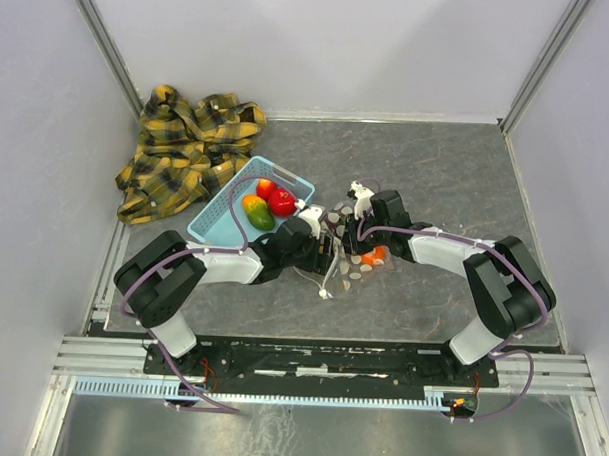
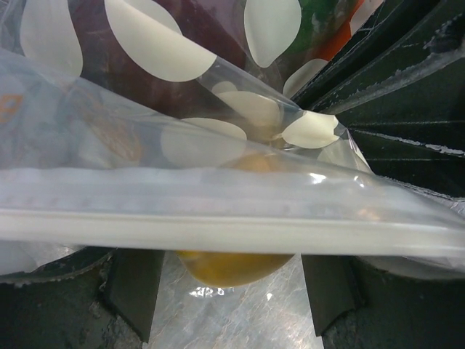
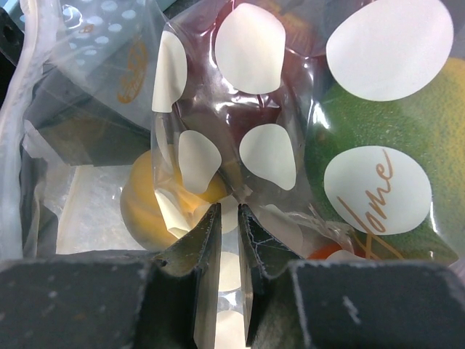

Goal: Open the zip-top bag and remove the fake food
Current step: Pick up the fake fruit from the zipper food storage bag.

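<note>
Two arms meet mid-table over the clear plastic zip-top bag (image 1: 345, 259) printed with white oval dots. It lies on the grey marbled table (image 1: 436, 173), just right of the light blue slotted plastic basket (image 1: 217, 223), which holds a few glossy fruits. A yellow plaid cloth (image 1: 182, 149) sits crumpled at back left, well apart.

Right gripper (image 3: 229, 216): fingers narrow, pinched on a fold of the bag's film. A dark maroon plastic fruit (image 3: 207, 109) and a big green plastic fruit (image 3: 443, 160) show behind the plastic.

Left gripper (image 2: 231, 283): fingers spread wide, one each side of a small glossy yellow plastic fruit (image 2: 218, 265), not touching it as far as I can see. The bag's white zip strip (image 2: 218, 229) runs straight across that view, over the fruit's top half. I can't tell whether film lies between fingers and fruit.

My read: the step in hand is grabbing the yellow fruit thru the bag's mouth while the right arm anchors the bag. To do it well I'd hold the right pinch firm & a bit raised so the mouth gapes. I'd slide the left fingers under the zip strip, not over it, centre on the fruit and close slowly. Glossy round plastic will prob squirt out of an off-centre grip. Catching film w/ the fruit would drag the whole bag along.
</note>
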